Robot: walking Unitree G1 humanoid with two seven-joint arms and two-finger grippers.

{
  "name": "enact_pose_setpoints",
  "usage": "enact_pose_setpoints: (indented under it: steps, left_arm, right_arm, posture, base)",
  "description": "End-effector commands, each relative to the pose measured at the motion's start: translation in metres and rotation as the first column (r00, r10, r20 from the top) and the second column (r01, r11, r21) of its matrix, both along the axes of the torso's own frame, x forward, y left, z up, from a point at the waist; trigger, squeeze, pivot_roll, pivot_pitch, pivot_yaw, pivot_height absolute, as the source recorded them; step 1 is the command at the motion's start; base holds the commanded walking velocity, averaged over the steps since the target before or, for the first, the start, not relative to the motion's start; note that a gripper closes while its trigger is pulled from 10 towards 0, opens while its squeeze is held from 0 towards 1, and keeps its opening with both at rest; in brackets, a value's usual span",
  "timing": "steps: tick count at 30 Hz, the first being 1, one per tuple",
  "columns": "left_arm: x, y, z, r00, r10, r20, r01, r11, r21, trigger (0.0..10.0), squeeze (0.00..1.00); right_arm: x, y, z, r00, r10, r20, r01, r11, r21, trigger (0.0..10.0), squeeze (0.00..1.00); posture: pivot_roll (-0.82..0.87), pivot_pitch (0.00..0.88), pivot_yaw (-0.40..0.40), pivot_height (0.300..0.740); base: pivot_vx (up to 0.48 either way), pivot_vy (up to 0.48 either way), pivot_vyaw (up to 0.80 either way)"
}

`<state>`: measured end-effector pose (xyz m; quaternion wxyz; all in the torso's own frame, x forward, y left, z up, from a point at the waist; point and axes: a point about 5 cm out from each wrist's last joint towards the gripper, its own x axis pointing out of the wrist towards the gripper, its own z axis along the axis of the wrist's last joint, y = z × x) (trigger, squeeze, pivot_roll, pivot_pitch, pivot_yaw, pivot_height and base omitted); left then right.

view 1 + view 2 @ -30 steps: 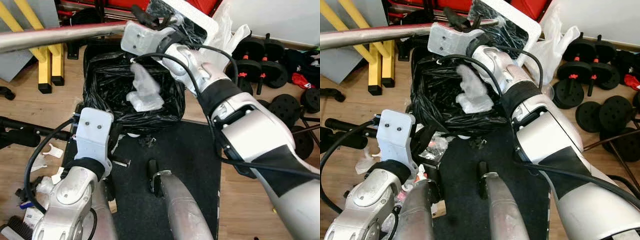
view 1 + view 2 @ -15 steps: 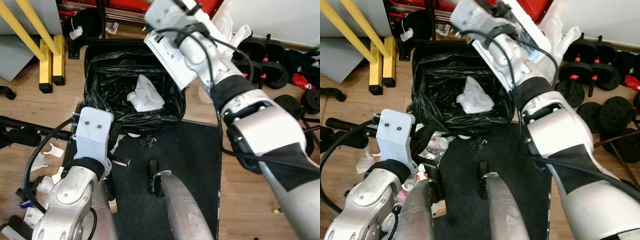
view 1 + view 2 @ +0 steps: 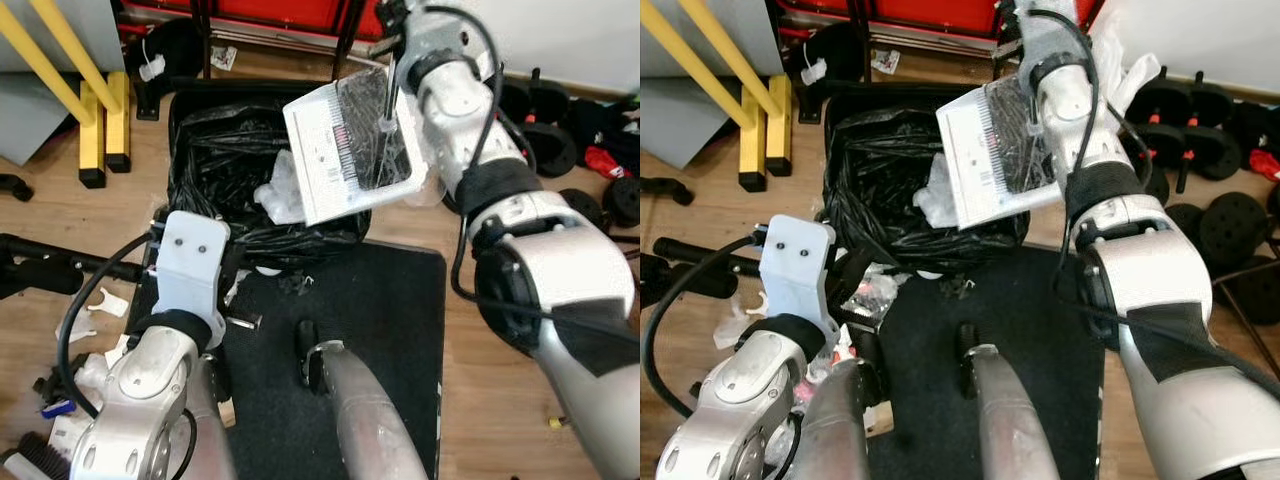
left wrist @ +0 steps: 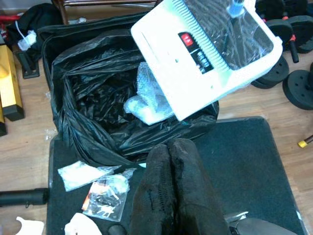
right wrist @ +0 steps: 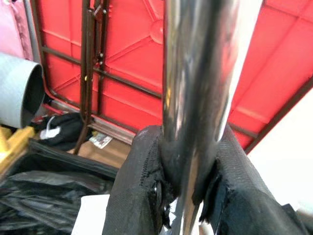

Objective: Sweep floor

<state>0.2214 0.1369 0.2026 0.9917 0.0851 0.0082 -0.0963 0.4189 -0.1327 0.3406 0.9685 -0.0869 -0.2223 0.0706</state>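
A white long-handled dustpan (image 3: 350,145) hangs tilted above the right rim of the black-bagged bin (image 3: 215,170); its ribbed edge points into the bag. My right gripper (image 5: 188,181) is shut on the pan's shiny metal handle (image 5: 195,73), high over the bin. A crumpled clear plastic wad (image 4: 146,100) lies inside the bag. My left gripper (image 4: 171,152) hovers low in front of the bin above the mat's left edge, fingers pressed together and holding nothing.
A black mat (image 3: 370,300) lies in front of the bin. Small plastic bags and scraps (image 4: 102,193) litter the mat's left edge and the wood floor. Dumbbells and weight plates (image 3: 540,140) sit at right, a yellow stand (image 3: 90,110) at left, a red frame (image 5: 122,58) behind.
My right arm swung right and raised the handle from lying across the view to upright. The dustpan turned from upended over the bin to hanging at its right rim. The plastic wad settled in the bag.
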Motion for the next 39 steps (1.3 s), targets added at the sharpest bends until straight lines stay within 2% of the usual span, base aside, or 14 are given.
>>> enact_pose_setpoints:
  steps: [1,4,5,8,9,11,12,13,14,15,16,24,33,39]
  left_arm:
    - [0.001,0.002,-0.011,0.999,0.03,-0.043,-0.03,1.0,-0.002,10.0,0.0]
    - [0.001,0.002,-0.011,0.999,0.03,-0.043,-0.03,1.0,-0.002,10.0,0.0]
    - [0.004,0.004,-0.013,0.998,0.038,-0.049,-0.039,0.999,-0.01,10.0,0.0]
    - [0.004,0.004,-0.013,0.998,0.038,-0.049,-0.039,0.999,-0.01,10.0,0.0]
    - [0.007,0.005,-0.016,0.998,0.043,-0.055,-0.044,0.999,-0.015,10.0,0.0]
    - [0.007,0.005,-0.016,0.998,0.043,-0.055,-0.044,0.999,-0.015,10.0,0.0]
    - [0.01,0.006,-0.02,0.996,0.055,-0.064,-0.056,0.998,-0.017,10.0,0.0]
    - [0.01,0.006,-0.02,0.996,0.055,-0.064,-0.056,0.998,-0.017,10.0,0.0]
    - [0.013,0.008,-0.022,0.995,0.074,-0.065,-0.075,0.997,-0.016,10.0,0.0]
    - [0.013,0.008,-0.022,0.995,0.074,-0.065,-0.075,0.997,-0.016,10.0,0.0]
    - [0.014,0.01,-0.024,0.994,0.089,-0.064,-0.09,0.996,-0.013,10.0,0.0]
    - [0.017,0.004,-0.026,0.998,0.039,-0.057,-0.041,0.999,-0.03,10.0,0.0]
    - [0.022,0.005,-0.029,0.998,0.039,-0.059,-0.042,0.998,-0.047,10.0,0.0]
    - [0.023,0.005,-0.034,0.997,0.061,-0.053,-0.063,0.997,-0.037,10.0,0.0]
  right_arm:
    - [-0.009,-0.012,0.005,0.999,0.03,0.046,-0.034,0.994,0.1,10.0,0.0]
    - [-0.009,-0.012,0.005,0.999,0.03,0.046,-0.034,0.994,0.1,10.0,0.0]
    - [-0.016,-0.013,-0.008,0.998,0.065,0.021,-0.068,0.984,0.162,10.0,0.0]
    - [-0.016,-0.013,-0.008,0.998,0.065,0.021,-0.068,0.984,0.162,10.0,0.0]
    - [-0.026,-0.009,-0.026,0.995,0.102,-0.013,-0.097,0.972,0.215,10.0,0.0]
    - [-0.026,-0.009,-0.026,0.995,0.102,-0.013,-0.097,0.972,0.215,10.0,0.0]
    - [-0.038,0.0,-0.049,0.988,0.144,-0.062,-0.124,0.96,0.252,10.0,0.0]
    - [-0.038,0.0,-0.049,0.988,0.144,-0.062,-0.124,0.96,0.252,10.0,0.0]
    - [-0.05,0.01,-0.071,0.979,0.174,-0.106,-0.141,0.954,0.264,10.0,0.0]
    - [-0.05,0.01,-0.071,0.979,0.174,-0.106,-0.141,0.954,0.264,10.0,0.0]
    - [-0.058,0.017,-0.084,0.972,0.192,-0.134,-0.151,0.951,0.268,10.0,0.0]
    - [-0.072,0.028,-0.098,0.959,0.225,-0.173,-0.178,0.951,0.251,10.0,0.0]
    - [-0.091,0.026,-0.108,0.945,0.226,-0.237,-0.17,0.956,0.238,10.0,0.0]
    - [-0.106,0.024,-0.127,0.932,0.204,-0.3,-0.144,0.967,0.211,10.0,0.0]
  posture:
    - [-0.08,0.421,-0.185,0.74]
    - [-0.08,0.421,-0.185,0.74]
    - [-0.08,0.403,-0.18,0.74]
    - [-0.08,0.403,-0.18,0.74]
    - [-0.08,0.384,-0.179,0.74]
    - [-0.08,0.384,-0.179,0.74]
    - [-0.08,0.356,-0.181,0.74]
    - [-0.08,0.356,-0.181,0.74]
    - [-0.08,0.337,-0.184,0.74]
    - [-0.08,0.337,-0.184,0.74]
    - [-0.08,0.33,-0.184,0.74]
    - [-0.08,0.302,-0.174,0.74]
    - [-0.08,0.285,-0.164,0.74]
    - [-0.08,0.254,-0.155,0.74]
  base:
    - [0.0,0.0,0.0]
    - [0.0,0.0,0.0]
    - [0.0,0.0,0.0]
    - [0.0,0.0,0.0]
    - [0.0,0.0,0.0]
    - [0.0,0.0,0.0]
    - [0.0,0.0,0.0]
    - [0.0,0.0,0.0]
    - [0.0,0.0,0.0]
    - [0.0,0.0,0.0]
    - [0.0,0.0,0.0]
    - [0.18,0.0,0.0]
    - [0.107,0.0,0.0]
    - [0.16,0.0,0.0]
